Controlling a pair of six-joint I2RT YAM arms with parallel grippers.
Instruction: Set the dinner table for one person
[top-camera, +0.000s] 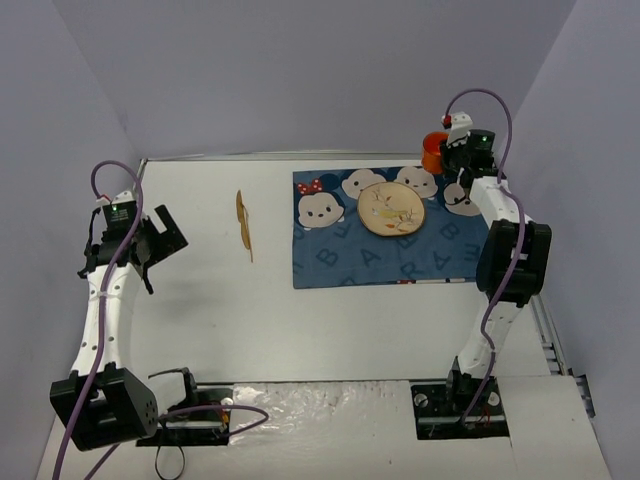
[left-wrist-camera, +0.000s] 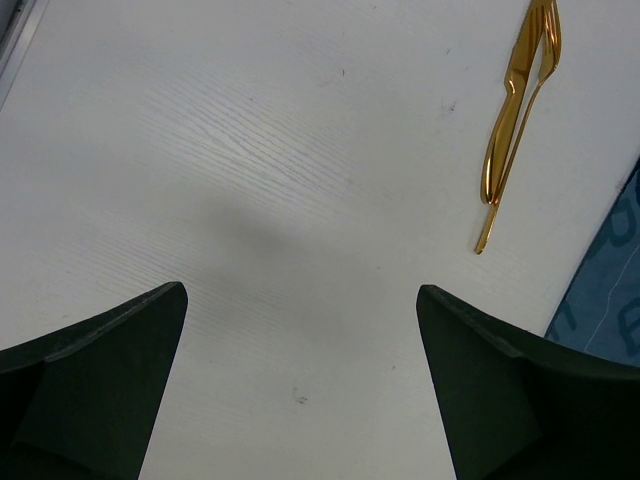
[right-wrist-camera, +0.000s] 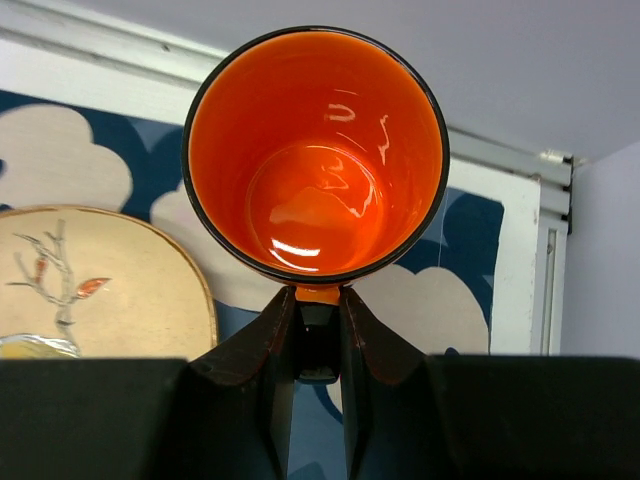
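Bright, even overhead light; only soft, faint shadows on the white tabletop (top-camera: 330, 330), top view sharp with no obvious edge distortion. Left wrist view shows a diffuse grey shadow patch mid-frame. Right wrist view has glare streaks inside the glossy orange cup (right-wrist-camera: 315, 150), and the right hand (right-wrist-camera: 318, 298) is dark and underexposed.

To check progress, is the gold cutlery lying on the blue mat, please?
No, the gold cutlery lies on bare table beside the mat.

Top: table (top-camera: 200, 300) is being overlooked from above.
Wrists: table is being viewed closely, downward.
Shared: mat (top-camera: 340, 260) is being caught by all.
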